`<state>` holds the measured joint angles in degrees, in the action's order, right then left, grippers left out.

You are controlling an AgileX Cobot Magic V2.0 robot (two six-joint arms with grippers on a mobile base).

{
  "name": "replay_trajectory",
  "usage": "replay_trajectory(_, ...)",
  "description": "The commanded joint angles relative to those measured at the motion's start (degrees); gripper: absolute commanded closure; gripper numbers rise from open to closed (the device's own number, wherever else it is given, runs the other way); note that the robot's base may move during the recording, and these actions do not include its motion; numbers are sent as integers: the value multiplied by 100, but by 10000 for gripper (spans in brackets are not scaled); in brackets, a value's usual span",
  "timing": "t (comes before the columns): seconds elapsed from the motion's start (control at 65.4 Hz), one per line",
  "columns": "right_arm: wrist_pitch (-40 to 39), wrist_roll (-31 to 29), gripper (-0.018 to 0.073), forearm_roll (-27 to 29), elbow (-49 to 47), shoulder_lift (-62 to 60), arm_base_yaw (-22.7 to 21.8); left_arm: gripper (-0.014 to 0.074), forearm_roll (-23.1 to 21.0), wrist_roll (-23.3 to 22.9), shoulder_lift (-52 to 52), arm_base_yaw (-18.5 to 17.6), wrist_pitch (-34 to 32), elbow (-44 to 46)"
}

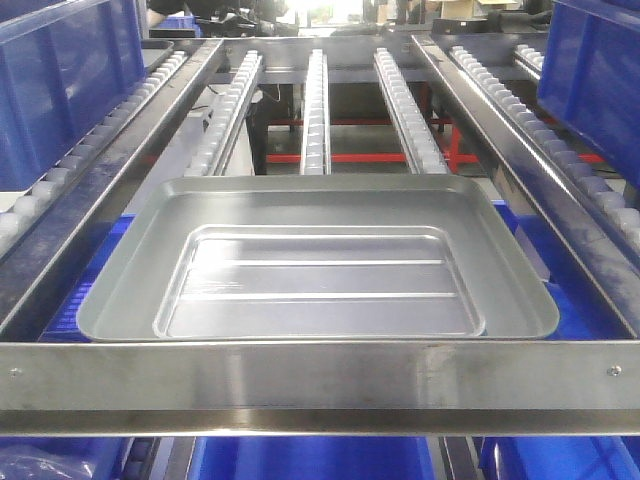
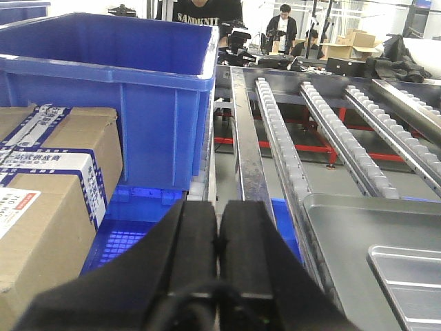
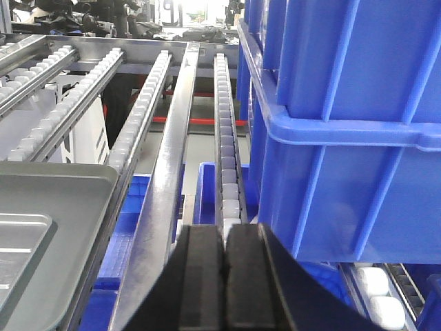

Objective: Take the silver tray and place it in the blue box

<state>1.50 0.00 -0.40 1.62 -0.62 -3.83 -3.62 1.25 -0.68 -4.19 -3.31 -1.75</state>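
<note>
Now the silver tray (image 1: 315,260) is lying centred on the roller rails (image 1: 315,100), untouched.
Both the left gripper (image 2: 218,243) and right gripper (image 3: 225,252) are pressing fingers together on nothing; the blue box (image 2: 103,76) is sitting at ten o'clock of the tray.

Steel roller rails (image 1: 315,110) run toward a brightly lit workshop, with red frame bars (image 1: 360,157) over grey floor (image 2: 337,181).
</note>
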Motion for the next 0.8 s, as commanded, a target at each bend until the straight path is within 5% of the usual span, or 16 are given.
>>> replay_trajectory(0.0,-512,0,510,-78,-106,-120,-14,605,-38,4,-76,-32,-459,-99)
replay_trajectory(0.78,-849,31,510,-67,-147,-120,-14,605,-38,4,-76,-32,-580,-29)
